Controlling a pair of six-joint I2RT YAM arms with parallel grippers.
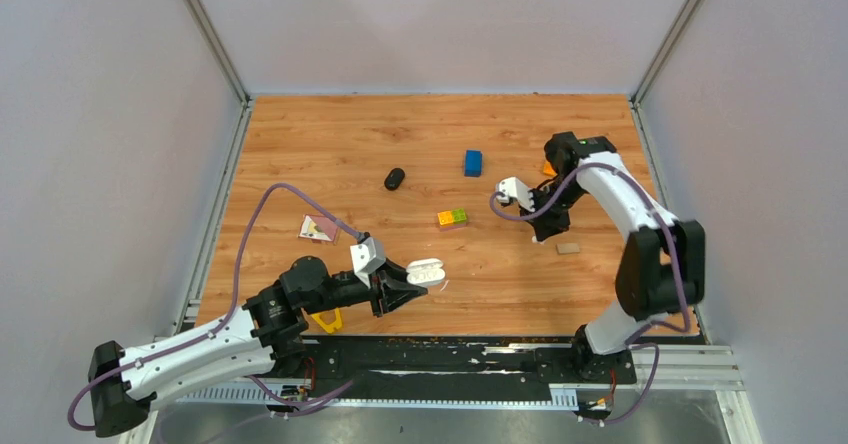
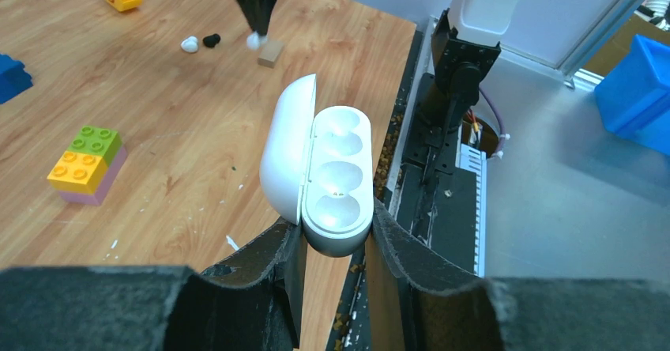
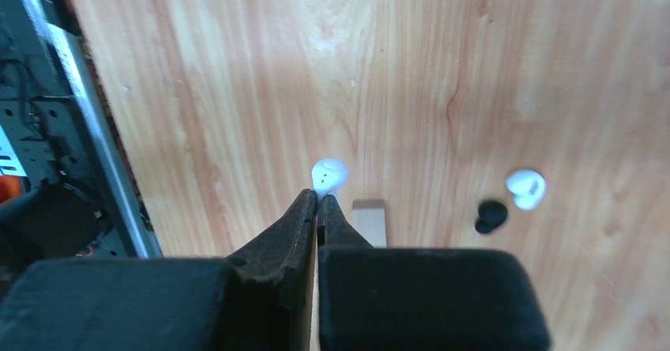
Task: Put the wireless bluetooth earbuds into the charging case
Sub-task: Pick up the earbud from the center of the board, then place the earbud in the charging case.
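- The left gripper (image 2: 332, 240) clamps the open charging case (image 2: 340, 169) at frame centre; its wells look empty.
- The right gripper (image 3: 318, 201), fingers nearly shut, pinches a white earbud (image 3: 329, 175) by its edge, mid-frame.
- That thin hold could slip, so carry it slowly and line it up over a well before letting go.
- Another white bud (image 3: 525, 187) and a black bud (image 3: 491, 215) lie at right.

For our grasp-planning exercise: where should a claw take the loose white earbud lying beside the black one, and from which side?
Probably from straight above, pinching the loose white earbud across its rounded middle, since it lies low on the table. Keep clear of the black earbud beside it.
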